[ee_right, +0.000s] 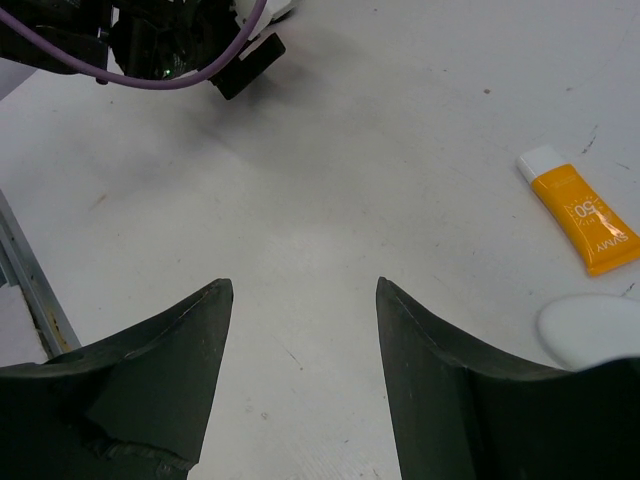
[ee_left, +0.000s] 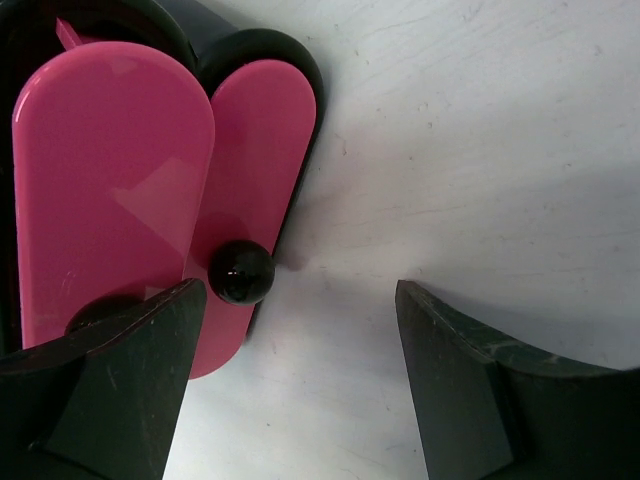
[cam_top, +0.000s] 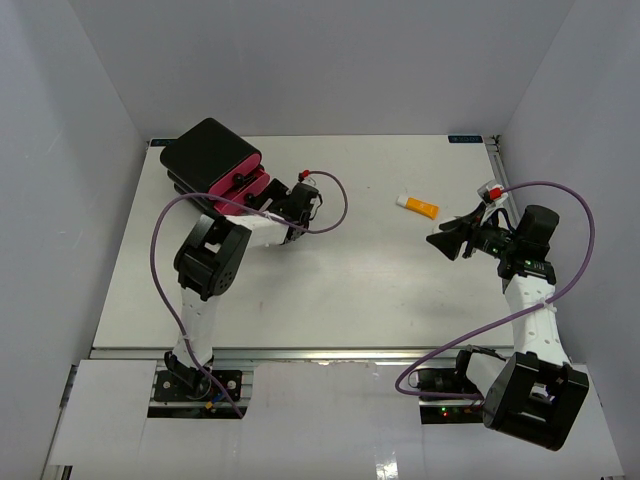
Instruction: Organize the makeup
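An orange white-capped tube (cam_top: 417,206) lies on the white table at the right of centre; it also shows in the right wrist view (ee_right: 585,217). A white oval puff (ee_right: 592,330) lies just beside it, close to my right gripper. My right gripper (cam_top: 445,243) (ee_right: 305,285) is open and empty, high over bare table, with both items to its right. My left gripper (cam_top: 262,200) (ee_left: 300,285) is open and empty beside the pink drawers. No lipstick tubes or foundation bottles are in view.
A black box (cam_top: 208,152) with pink drawers (ee_left: 110,180) stands at the far left of the table; a black round knob (ee_left: 240,272) on the lower drawer front sits just ahead of my left finger. White walls enclose the table on three sides.
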{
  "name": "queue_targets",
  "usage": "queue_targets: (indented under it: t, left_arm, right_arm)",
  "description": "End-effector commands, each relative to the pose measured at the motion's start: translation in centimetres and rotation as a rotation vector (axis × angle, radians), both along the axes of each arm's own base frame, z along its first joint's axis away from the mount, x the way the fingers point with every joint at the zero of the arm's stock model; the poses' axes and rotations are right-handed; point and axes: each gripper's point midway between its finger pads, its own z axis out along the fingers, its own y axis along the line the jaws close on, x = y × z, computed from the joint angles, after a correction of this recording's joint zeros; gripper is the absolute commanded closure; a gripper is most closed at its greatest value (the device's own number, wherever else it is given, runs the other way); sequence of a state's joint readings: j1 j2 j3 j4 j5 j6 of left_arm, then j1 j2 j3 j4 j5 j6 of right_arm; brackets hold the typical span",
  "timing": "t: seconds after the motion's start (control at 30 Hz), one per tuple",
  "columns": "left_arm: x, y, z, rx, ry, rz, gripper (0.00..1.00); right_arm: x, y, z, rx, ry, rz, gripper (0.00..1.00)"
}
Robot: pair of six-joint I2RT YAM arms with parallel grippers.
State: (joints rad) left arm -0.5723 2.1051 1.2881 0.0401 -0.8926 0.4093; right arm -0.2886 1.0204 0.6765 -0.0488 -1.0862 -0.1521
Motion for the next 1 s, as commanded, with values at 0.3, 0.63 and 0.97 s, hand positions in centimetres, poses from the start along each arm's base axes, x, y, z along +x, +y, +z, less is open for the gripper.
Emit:
queue_targets:
  t: [0.3, 0.63, 0.97]
  left_arm:
    - [2.2, 1.9, 0.7, -0.097, 0.020, 0.076, 0.11]
    - [3.3, 2.1, 0.6, -0.145, 0.043, 0.090, 0.11]
    - [2.9, 1.2, 0.8, -0.259, 0.093, 0.065, 0.11]
  right_arm:
    - [-0.1, 0.0, 0.9, 0.006, -0.040, 0.017, 0.34]
    - [-0.1, 0.0, 0.8, 0.010, -0.033, 0.016, 0.34]
    - [-0.2, 0.1, 0.7, 0.013, -0.031, 0.021, 0.34]
